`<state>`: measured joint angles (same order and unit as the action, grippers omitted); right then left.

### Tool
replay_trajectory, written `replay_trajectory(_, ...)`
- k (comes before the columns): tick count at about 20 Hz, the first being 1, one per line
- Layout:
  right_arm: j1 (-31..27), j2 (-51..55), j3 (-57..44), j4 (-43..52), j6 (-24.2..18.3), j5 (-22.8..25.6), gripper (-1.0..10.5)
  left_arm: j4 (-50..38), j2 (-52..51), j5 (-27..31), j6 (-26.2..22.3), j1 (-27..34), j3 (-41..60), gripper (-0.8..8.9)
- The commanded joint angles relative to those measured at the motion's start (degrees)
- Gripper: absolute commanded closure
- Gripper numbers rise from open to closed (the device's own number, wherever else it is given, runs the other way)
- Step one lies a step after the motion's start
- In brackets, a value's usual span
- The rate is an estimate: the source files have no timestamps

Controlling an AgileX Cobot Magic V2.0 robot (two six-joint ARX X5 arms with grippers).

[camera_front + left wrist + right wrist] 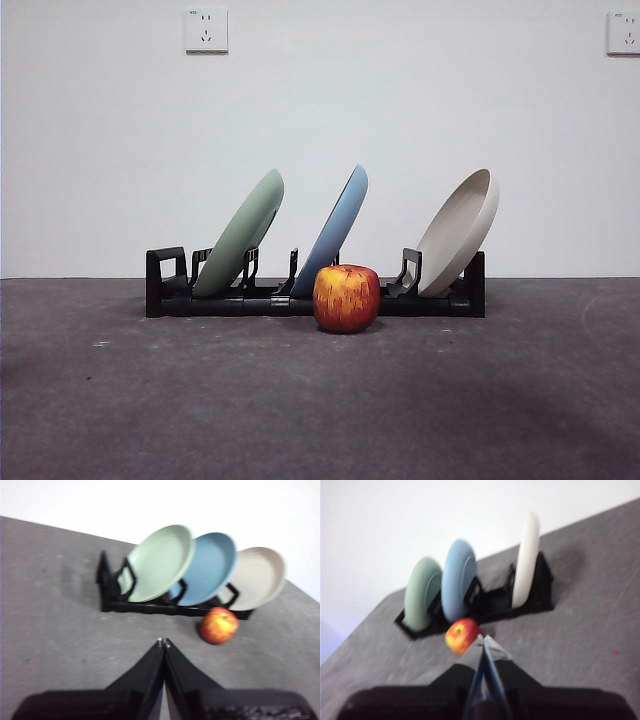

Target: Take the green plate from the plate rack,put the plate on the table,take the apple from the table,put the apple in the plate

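- I see three plates leaning in the plate rack [315, 300]: the green plate [240, 246] at one end, a blue plate [332, 232] in the middle, a beige plate [458, 232] at the far end.
- From the front view all three tilt the same way, top rims tipped to the right, each seen nearly edge-on; the green plate's lower rim sits down between the rack's upright holders.
- The blue plate stands just beside the green one; in the left wrist view their faces overlap, green in front.
- The rack's long axis runs across the front view, parallel to the white wall behind it, with taller posts at both ends.
- The apple [346, 298] stands upright on the table [120, 400], just in front of the rack's middle, below the blue plate; I cannot tell whether it touches the rack.
- Bare table spreads in front of the rack and off both its ends; the green plate's end post has open surface beside it.
- The left gripper [163, 642] hangs above the table, well short of the rack, jaws pressed together on nothing.
- The right gripper [482, 641] also has its jaws closed and empty, its tip showing beside the apple in its own blurred view.
- Two wall sockets [206, 30] sit high on the wall.
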<state>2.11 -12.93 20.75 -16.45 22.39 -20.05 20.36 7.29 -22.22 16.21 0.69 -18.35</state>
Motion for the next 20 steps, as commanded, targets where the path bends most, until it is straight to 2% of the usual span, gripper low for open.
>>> replay_trajectory(1, -0.07, -4.76, 5.70, -4.74, -4.87, -3.41, 9.6, 2.12, 2.91, -3.65, -0.22, 0.15, -3.63, 8.22)
replay_trajectory(6, -0.04, -14.21, 17.25, -17.35, -14.69, -11.37, 9.6, 7.96, 9.77, -12.57, -4.87, 0.15, -10.60, 8.22)
replay_trajectory(12, 1.36, -24.06, 29.40, -32.98, -25.73, -17.38, 9.6, 16.04, 17.29, -21.24, -10.73, 0.07, -17.38, 8.22)
replay_trajectory(17, 3.34, -28.92, 34.95, -43.56, -32.09, -18.73, 9.6, 23.69, 21.73, -24.85, -15.91, 0.00, -21.86, 8.22)
replay_trajectory(20, 4.37, -29.99, 35.45, -47.89, -34.51, -20.48, 9.6, 29.70, 23.37, -24.90, -20.06, -0.02, -24.41, 8.22)
